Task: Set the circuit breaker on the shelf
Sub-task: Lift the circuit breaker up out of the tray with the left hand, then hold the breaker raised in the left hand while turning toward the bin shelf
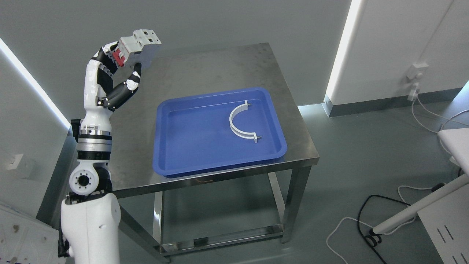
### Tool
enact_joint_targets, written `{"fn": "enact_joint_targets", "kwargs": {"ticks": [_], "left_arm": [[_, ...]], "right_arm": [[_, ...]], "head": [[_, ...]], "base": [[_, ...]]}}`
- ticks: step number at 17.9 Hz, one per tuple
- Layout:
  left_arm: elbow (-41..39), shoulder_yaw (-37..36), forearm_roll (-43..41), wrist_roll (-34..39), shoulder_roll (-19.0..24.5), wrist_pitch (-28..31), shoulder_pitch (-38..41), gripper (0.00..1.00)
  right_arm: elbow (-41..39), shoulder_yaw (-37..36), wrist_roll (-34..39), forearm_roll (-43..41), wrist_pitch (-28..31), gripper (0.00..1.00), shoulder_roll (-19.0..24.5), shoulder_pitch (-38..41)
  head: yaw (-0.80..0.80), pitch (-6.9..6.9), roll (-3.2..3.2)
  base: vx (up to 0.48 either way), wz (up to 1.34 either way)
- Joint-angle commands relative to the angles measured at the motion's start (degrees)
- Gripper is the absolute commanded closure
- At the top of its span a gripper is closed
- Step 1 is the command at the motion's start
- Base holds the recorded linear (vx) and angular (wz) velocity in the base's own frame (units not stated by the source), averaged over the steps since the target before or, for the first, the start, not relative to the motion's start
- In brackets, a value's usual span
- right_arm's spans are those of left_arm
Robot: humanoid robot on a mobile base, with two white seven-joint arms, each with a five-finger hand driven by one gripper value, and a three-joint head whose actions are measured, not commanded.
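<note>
At about ten o'clock in the head view, high above the left rear corner of the brushed steel table [216,69], the white-and-black left hand [122,64] was raised on its upright forearm and clenched around a grey box-shaped circuit breaker with a red switch [137,46]. The breaker sat at the very top of the hand, toward twelve o'clock from the wrist, with the fingers wrapped over its near left end by the red switch and the thumb pressed up beneath it. Its long axis ran from roughly eight o'clock up to two o'clock, so the free end pointed up and to the right, away from the palm. It hung clear of the table, touching nothing but the hand. Moving rightward, a shallow blue plastic tray [172,161] lay at the centre of the tabletop, and inside it toward three o'clock rested a white curved plastic bracket [238,124], well apart from the breaker. No shelf showed anywhere, so the direction of the carry could not be read; judging by the lifted grasp, the pick looked finished and the transport was the part ahead. The right arm was out of sight, which left the left hand as the only one placed to deliver.
</note>
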Motion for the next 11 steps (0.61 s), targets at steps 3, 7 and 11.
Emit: {"fn": "enact_joint_targets", "kwargs": {"ticks": [3,7,11], "left_arm": [[-16.15,0.50,2.13,0.03,-0.90,-0.29,14.37,0.88],[-17.12,0.24,2.92,-0.23,-0.90,-3.19,16.40,0.87],[-17.30,-1.34,2.92,-0.41,-0.90,-8.02,19.47,0.86]], "right_arm": [[0.02,0.00,-0.04,-0.07,-2.31,0.00,-1.00,0.98],[0.02,0.00,-0.04,0.02,-2.31,0.00,-1.00,0.98],[0.02,0.00,-0.04,0.02,-2.31,0.00,-1.00,0.98]], "head": [[0.00,0.00,0.00],[0.00,0.00,0.00],[0.00,0.00,0.00]], "base": [[-0.019,-0.06],[-0.071,-0.06],[-0.166,0.00]]}}
